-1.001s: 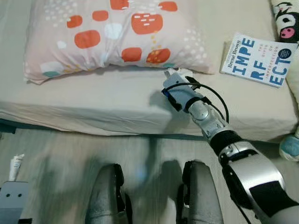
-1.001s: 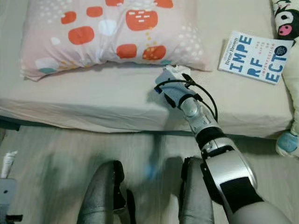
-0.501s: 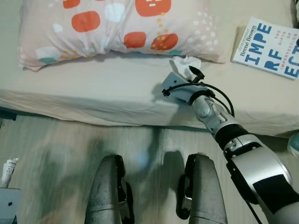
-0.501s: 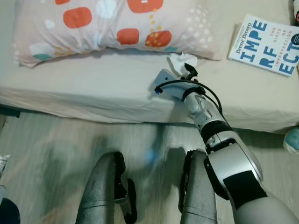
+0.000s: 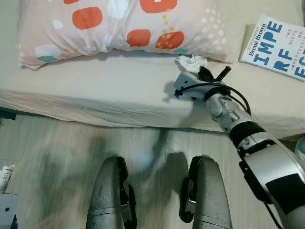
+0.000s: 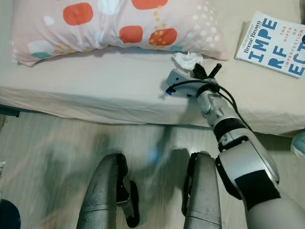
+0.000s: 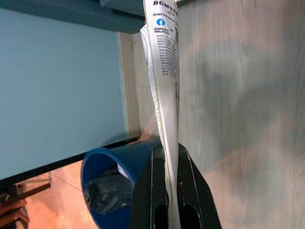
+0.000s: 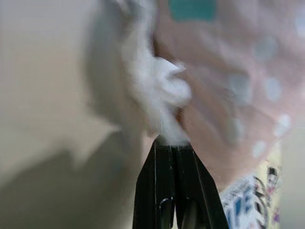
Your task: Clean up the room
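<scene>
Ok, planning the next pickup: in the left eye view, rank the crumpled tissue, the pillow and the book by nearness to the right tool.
1. Crumpled tissue: pinched in the right tool, on the bed.
2. Pillow: just beyond, toward the robot's left.
3. Book: farthest, off to the right.

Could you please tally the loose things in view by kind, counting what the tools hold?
Pillow: 1
Book: 1
Tissue, in the right tool: 1
Wrapper, in the left tool: 1
Bin: 1
Total: 5
</scene>
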Available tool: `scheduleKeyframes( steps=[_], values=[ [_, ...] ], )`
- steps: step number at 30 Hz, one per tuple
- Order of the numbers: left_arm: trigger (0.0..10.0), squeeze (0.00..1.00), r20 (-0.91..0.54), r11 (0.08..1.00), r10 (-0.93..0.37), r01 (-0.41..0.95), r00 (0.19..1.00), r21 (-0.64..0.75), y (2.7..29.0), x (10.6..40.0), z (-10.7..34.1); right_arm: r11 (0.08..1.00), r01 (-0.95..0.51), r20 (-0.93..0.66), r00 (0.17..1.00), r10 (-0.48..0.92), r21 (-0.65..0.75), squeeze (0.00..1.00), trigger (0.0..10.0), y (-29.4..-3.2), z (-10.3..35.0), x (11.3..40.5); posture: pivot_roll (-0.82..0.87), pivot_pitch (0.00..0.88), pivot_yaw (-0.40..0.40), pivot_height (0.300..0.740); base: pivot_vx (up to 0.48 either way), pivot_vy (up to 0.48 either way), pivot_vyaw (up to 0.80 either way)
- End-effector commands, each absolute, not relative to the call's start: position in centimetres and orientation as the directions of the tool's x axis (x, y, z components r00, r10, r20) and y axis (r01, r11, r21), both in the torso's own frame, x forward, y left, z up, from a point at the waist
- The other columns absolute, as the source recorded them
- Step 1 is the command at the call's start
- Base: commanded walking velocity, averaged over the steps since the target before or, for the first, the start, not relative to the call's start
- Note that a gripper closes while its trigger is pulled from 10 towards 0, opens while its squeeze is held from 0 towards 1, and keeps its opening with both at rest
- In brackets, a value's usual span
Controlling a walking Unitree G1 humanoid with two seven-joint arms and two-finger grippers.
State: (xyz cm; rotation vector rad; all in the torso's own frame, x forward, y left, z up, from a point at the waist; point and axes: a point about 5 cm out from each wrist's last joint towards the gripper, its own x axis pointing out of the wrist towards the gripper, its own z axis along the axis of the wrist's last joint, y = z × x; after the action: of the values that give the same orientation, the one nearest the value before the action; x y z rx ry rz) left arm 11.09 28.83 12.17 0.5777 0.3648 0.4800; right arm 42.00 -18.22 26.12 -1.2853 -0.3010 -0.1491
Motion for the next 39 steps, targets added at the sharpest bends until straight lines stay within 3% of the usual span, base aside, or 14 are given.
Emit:
scheduleKeyframes(
  steps=[1, 9, 12, 13, 14, 15, 20, 39],
  values=[
    [0.0, 0.0, -0.258, 0.738, 0.541, -0.304, 0.801, 0.602, 28.9, 10.4, 11.0, 0.263, 0.28, 0.299, 0.954, 0.034, -0.923, 0.0, 0.0, -18.9, 25.8, 41.9, 0.33, 0.7, 0.004, 0.57, 0.0, 0.0, 0.0],
    [0.0, 0.0, -0.257, 0.744, 0.534, -0.304, 0.805, 0.594, 28.9, 11.1, 10.8, 0.325, 0.249, 0.283, 0.957, 0.06, -0.912, 0.0, 0.0, -18.5, 25.8, 41.9, 0.31, 0.682, -0.006, 0.57, 0.0, 0.0, 0.0],
    [0.0, 0.0, -0.254, 0.751, 0.531, -0.31, 0.808, 0.584, 28.6, 11.9, 10.4, 0.468, 0.185, 0.26, 0.961, 0.099, -0.864, 0.0, 0.0, -17.3, 25.8, 42.0, 0.29, 0.665, -0.013, 0.57, 0.0, 0.0, 0.0],
    [0.0, 0.0, -0.254, 0.751, 0.531, -0.31, 0.808, 0.584, 28.6, 11.9, 10.4, 0.468, 0.185, 0.26, 0.961, 0.099, -0.864, 0.0, 0.0, -17.3, 25.8, 42.0, 0.29, 0.665, -0.013, 0.57, 0.0, 0.0, 0.0],
    [0.0, 0.0, -0.251, 0.756, 0.525, -0.31, 0.813, 0.577, 28.4, 12.3, 10.3, 0.566, 0.113, 0.213, 0.97, 0.113, -0.816, 0.0, 0.0, -16.9, 25.5, 42.1, 0.28, 0.661, -0.013, 0.57, 0.0, 0.0, 0.0],
    [0.0, 0.0, -0.249, 0.76, 0.52, -0.31, 0.817, 0.571, 28.3, 12.7, 10.2, 0.636, 0.058, 0.175, 0.977, 0.123, -0.77, 1.0, 10.0, -16.6, 25.1, 42.1, 0.27, 0.657, -0.014, 0.57, 0.0, 0.0, 0.0],
    [0.0, 0.0, -0.249, 0.772, 0.502, -0.299, 0.829, 0.56, 27.8, 13.3, 10.0, 0.699, -0.063, 0.1, 0.977, 0.189, -0.712, 1.0, 10.0, -16.1, 24.3, 42.0, 0.26, 0.656, -0.011, 0.57, 0.0, 0.0, 0.0],
    [0.0, 0.0, -0.265, 0.77, 0.503, -0.286, 0.823, 0.571, 27.5, 12.3, 10.1, 0.729, -0.041, 0.187, 0.955, 0.229, -0.684, 1.0, 10.0, -15.1, 26.7, 42.2, 0.27, 0.705, -0.011, 0.57, 0.0, 0.0, 0.0]
  ],
)
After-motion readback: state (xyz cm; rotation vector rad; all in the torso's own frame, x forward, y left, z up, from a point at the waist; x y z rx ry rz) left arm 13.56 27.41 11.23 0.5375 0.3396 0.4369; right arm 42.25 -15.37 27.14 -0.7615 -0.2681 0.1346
